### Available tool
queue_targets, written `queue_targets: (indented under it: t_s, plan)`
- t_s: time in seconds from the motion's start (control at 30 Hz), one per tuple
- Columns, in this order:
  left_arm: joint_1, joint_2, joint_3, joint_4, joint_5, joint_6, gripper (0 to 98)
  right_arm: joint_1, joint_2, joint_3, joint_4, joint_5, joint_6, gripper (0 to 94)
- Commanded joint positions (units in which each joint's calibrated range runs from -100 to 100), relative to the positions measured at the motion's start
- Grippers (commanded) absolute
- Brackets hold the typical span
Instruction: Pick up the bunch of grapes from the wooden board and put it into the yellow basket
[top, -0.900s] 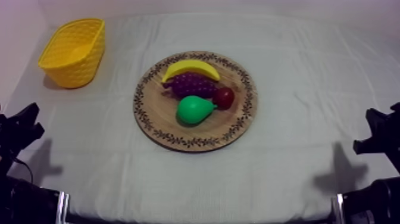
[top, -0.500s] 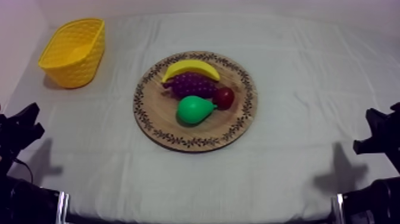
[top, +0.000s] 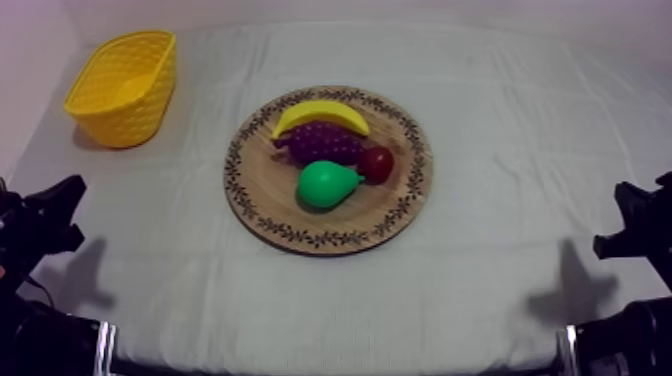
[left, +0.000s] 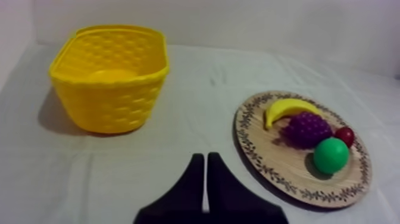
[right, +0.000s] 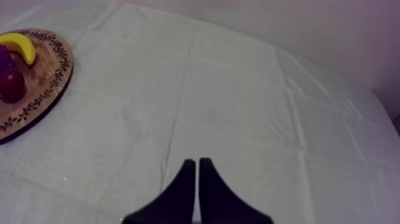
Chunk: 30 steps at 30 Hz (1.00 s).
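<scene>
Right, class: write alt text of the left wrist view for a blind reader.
A bunch of grapes lies on a wooden board among a banana, a pear and a small red fruit. A yellow basket stands beside the board; the left claw, shut, points between them.

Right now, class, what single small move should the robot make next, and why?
Probably reach the left gripper, now shut, toward the bunch of grapes, opening it: the grapes rest on the wooden board, and the yellow basket stands on that arm's side.

Purple grapes (top: 320, 142), yellow basket (top: 128, 112), green pear (top: 325, 185), wooden board (top: 268, 192) with leaf-patterned rim
</scene>
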<state>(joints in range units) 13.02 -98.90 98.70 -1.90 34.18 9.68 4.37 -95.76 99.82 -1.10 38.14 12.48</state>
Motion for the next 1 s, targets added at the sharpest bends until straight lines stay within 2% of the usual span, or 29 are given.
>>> queue_targets:
  t_s: [0.0,0.07,0.13,0.3,0.47,0.6,0.73,0.97]
  plan:
    - [1.2,1.7,-0.8,-0.68,1.9,2.3,0.0,0.0,0.0,0.0,0.0,0.0,0.0,0.3]
    - [1.5,4.3,-1.5,-1.69,3.4,3.1,0.0,0.0,0.0,0.0,0.0,0.0,0.0,0.3]
    - [1.7,7.3,-2.4,-2.18,4.1,2.6,0.0,0.0,0.0,0.0,0.0,0.0,0.0,0.3]
    - [2.2,16.0,-6.5,-1.65,4.9,0.0,0.0,0.0,0.0,0.0,0.0,0.0,0.0,0.3]
    - [2.5,24.8,-13.1,0.03,7.4,-4.4,0.8,0.0,0.0,0.0,0.0,0.0,0.0,0.3]
    - [3.1,32.3,-20.8,0.7,9.9,-9.7,0.2,0.0,0.0,0.0,0.0,0.0,0.0,0.3]
    - [3.4,41.0,-31.7,1.41,16.2,-14.8,0.0,0.0,0.0,0.0,0.0,0.0,0.0,0.3]
    - [3.6,57.0,-52.9,4.3,28.8,-22.2,0.0,0.0,0.0,0.0,0.0,0.0,0.0,0.3]
